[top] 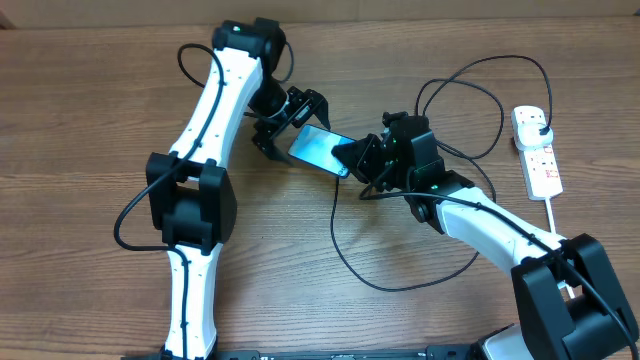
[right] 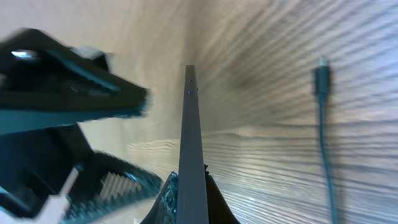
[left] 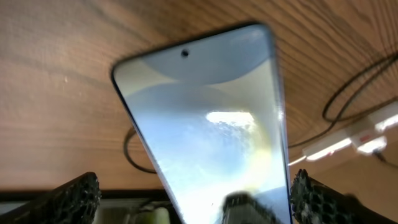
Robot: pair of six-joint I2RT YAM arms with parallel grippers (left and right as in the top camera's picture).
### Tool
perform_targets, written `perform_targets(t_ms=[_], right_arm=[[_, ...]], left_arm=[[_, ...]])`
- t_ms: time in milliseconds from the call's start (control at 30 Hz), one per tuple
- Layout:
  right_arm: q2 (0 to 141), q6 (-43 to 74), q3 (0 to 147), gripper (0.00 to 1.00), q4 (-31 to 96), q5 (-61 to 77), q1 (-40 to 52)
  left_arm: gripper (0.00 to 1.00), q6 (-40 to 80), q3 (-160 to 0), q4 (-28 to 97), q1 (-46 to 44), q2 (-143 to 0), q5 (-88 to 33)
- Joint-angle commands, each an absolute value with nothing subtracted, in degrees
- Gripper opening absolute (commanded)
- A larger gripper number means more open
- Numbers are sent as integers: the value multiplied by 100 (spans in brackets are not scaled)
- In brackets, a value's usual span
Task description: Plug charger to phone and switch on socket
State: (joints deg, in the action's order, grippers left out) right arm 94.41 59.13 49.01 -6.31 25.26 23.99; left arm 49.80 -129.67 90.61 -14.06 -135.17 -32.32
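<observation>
The phone (top: 318,148) sits upper centre, its lower-right end pinched edge-on in my right end effector (top: 354,158). My left end effector (left: 199,198) gapes wide, straddling the other end. The charger (right: 321,78) has its tip free over bare table (top: 90,120). The socket (top: 537,150) is at far right.

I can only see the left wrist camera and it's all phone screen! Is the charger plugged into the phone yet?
Observer: No. The right wrist view shows the charger's tip lying on the table, apart from the phone.
Operator: Who's holding the phone?
Observer: The right arm's fingers pinch one end of it.
Operator: Is the charger's other end in the socket?
Observer: Overhead, a white plug sits in the socket.
</observation>
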Motion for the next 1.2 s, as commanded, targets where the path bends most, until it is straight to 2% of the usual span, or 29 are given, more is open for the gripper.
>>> perform_targets(t_ms=[0, 233, 533, 633, 900, 1167], right_arm=[[8952, 5354, 5000, 4, -550, 2759, 2349], [8237, 5107, 5000, 4, -45, 2753, 2233], [7382, 6163, 5000, 4, 49, 2742, 1671], [7295, 6818, 5000, 4, -117, 2510, 1509], [7299, 8584, 5000, 4, -320, 893, 1734], [7522, 9041, 5000, 4, -1229, -329, 2408]], left_arm=[[100, 3472, -13104, 9004, -1227, -13478, -3610], [100, 1839, -13104, 8617, -1063, -13478, -5089], [100, 1374, -13104, 7826, -928, -13478, -7483], [100, 1675, -13104, 7520, -930, -13478, -7924], [99, 3168, -13104, 6729, -941, -13478, -7894], [99, 5113, -13104, 5439, -1050, -13478, -7494]])
